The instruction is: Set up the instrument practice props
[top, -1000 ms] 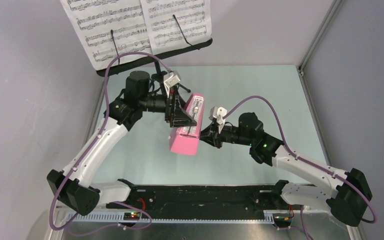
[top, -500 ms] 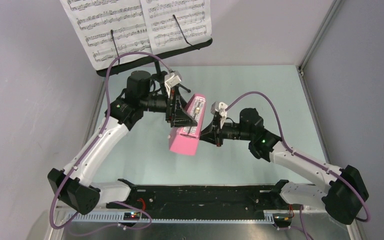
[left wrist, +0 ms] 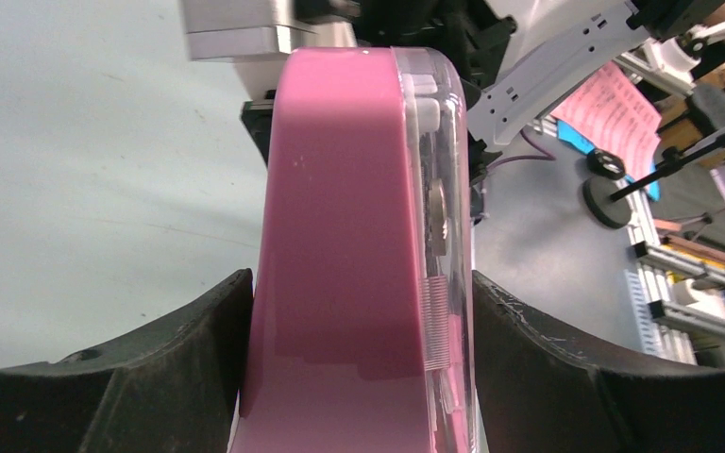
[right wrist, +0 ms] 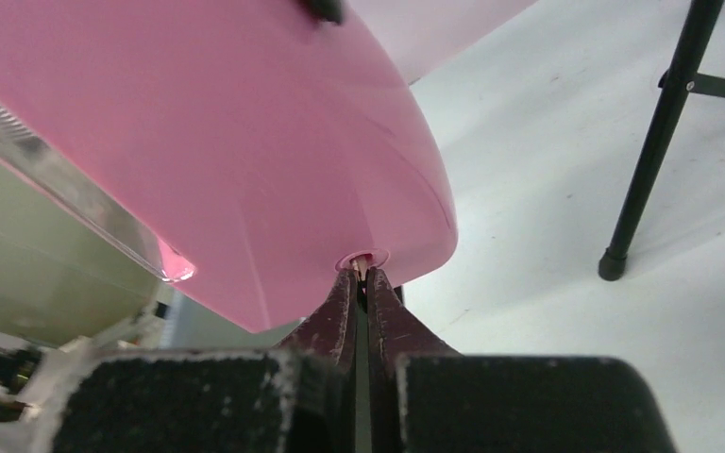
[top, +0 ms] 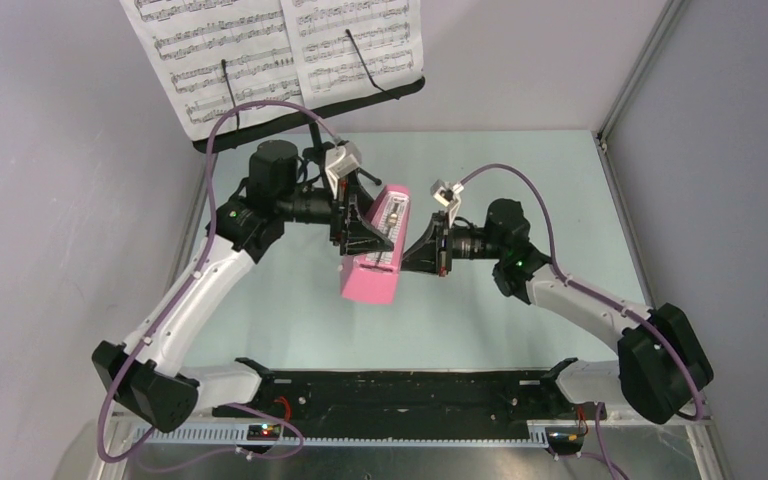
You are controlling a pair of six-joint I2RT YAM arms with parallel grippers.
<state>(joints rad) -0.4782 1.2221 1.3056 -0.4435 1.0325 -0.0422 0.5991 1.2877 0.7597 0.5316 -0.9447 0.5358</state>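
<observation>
My left gripper (top: 364,236) holds the pink metronome (top: 373,262) tilted above the table. In the left wrist view its black jaws press both sides, one on the pink body (left wrist: 340,236) and one on the clear cover (left wrist: 444,283); the left gripper (left wrist: 361,283) is shut on it. My right gripper (top: 410,260) comes in from the right. Its tips (right wrist: 362,272) are pinched shut on a small peg in a round recess of the metronome's (right wrist: 245,132) side. The sheet music (top: 270,50) rests on the black music stand (top: 310,107) at the back left.
The stand's black legs (right wrist: 656,123) reach the table just behind the metronome. A black rail (top: 410,390) with both arm bases runs along the near edge. Grey walls close the left and back, and a metal post (top: 635,70) marks the right corner.
The right jaws have closed on the peg. The right wrist has rolled and its forearm has swung farther back. The left arm and metronome have stayed still.
</observation>
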